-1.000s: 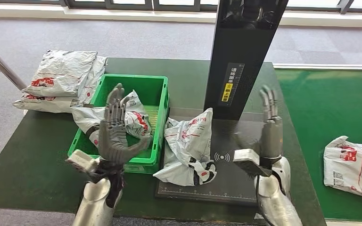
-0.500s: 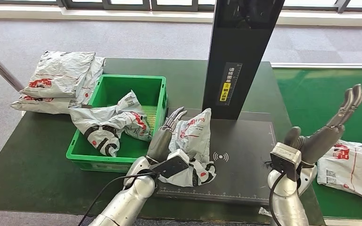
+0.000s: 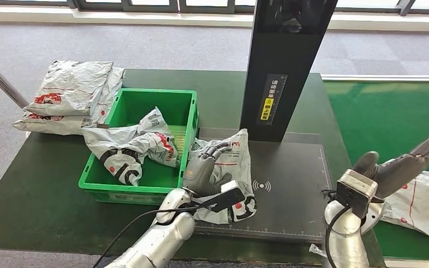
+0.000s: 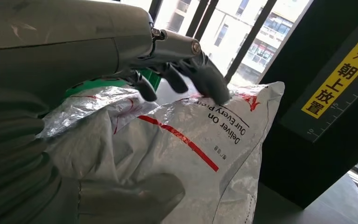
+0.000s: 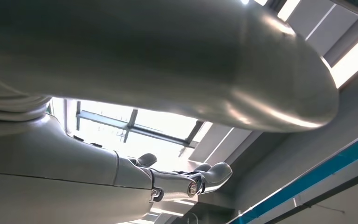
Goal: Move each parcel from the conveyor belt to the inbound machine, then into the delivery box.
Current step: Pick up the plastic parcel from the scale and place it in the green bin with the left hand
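A white parcel (image 3: 232, 159) with red print stands crumpled on the inbound machine's black scan plate (image 3: 290, 190), leaning toward the green box. My left hand (image 3: 204, 167) is closing on it: fingers (image 4: 200, 77) curl over the parcel (image 4: 191, 154) from above, and the thumb (image 4: 135, 198) lies against its near face. My right hand (image 3: 402, 164) hovers open, fingers stretched out to the right, over another white parcel (image 3: 427, 198) lying on the green conveyor belt (image 3: 391, 117). In the right wrist view that hand (image 5: 168, 182) shows against the ceiling, holding nothing.
The green delivery box (image 3: 98, 181) left of the plate holds a crumpled parcel (image 3: 125, 148). A stack of parcels (image 3: 70, 95) lies at the table's far left. The machine's black column (image 3: 287, 67), with its yellow label (image 4: 342, 77), rises behind the plate.
My left hand came down from upright by the box onto the plate's parcel and curled its fingers over it. My right hand swung right and higher, over the conveyor parcel.
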